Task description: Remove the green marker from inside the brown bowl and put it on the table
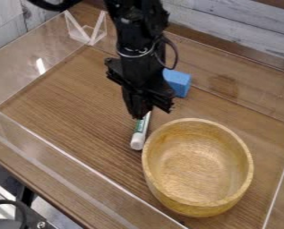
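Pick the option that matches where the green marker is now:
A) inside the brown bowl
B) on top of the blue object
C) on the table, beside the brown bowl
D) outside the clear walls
C: the green marker lies on the wood-grain table, just outside the rim of the brown bowl.
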Controlling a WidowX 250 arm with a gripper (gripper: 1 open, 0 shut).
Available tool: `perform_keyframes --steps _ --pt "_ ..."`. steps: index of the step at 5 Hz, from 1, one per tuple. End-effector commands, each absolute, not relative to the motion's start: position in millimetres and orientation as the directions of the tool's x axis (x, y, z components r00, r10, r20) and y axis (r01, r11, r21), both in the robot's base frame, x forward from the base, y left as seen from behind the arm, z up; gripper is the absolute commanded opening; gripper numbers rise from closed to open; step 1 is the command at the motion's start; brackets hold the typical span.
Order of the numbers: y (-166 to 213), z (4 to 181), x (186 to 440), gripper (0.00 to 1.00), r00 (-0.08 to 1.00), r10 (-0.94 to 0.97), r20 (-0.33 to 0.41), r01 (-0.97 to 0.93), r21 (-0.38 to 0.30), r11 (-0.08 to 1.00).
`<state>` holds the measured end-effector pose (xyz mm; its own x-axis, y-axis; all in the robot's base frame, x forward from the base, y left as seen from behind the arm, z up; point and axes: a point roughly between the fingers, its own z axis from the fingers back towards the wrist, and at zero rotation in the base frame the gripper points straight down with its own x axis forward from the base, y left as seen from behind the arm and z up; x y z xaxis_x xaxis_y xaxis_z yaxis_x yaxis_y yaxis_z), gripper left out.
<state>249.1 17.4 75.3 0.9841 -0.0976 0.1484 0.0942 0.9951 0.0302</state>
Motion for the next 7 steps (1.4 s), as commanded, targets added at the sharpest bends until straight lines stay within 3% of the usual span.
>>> perform_keyframes --steps 1,7 --pt "22.3 79.2 255.4 0.0 0.979 -0.101 0.177 0.094 0.045 0.995" --pt "31.2 67.8 259.7 0.0 0.979 -0.118 0.166 0.109 0.062 0.992"
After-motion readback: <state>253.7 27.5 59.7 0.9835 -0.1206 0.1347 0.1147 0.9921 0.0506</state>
